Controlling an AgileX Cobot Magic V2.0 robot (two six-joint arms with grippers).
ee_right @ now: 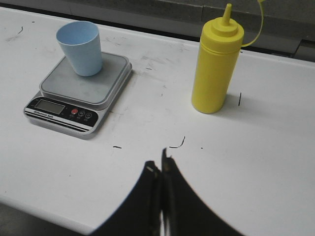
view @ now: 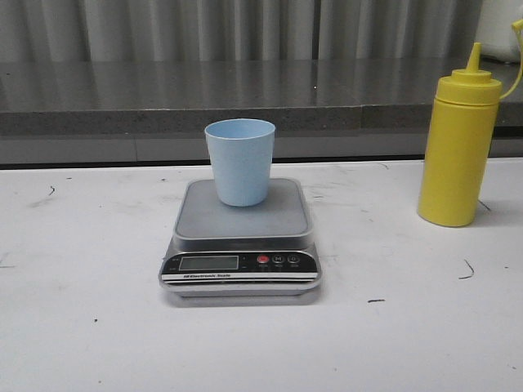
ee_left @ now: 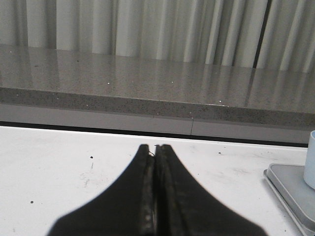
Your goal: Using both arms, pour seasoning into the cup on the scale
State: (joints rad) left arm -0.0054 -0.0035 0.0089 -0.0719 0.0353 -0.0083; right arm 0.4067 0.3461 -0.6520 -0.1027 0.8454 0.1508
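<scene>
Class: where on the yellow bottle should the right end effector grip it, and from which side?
Grip the bottle at mid-body, coming in level from the front. It stands upright and apart from the scale, and its straight round wall suits a side pinch; the cap and nozzle taper. The right end effector is shut, so open it first.

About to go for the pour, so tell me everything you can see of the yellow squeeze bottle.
The seasoning bottle is tall, opaque yellow plastic with a screw cap, a pointed nozzle and a thin yellow tether looping off the tip. It stands upright on the white table, right of the scale, apart from it. Nothing touches it; neither gripper holds it.
</scene>
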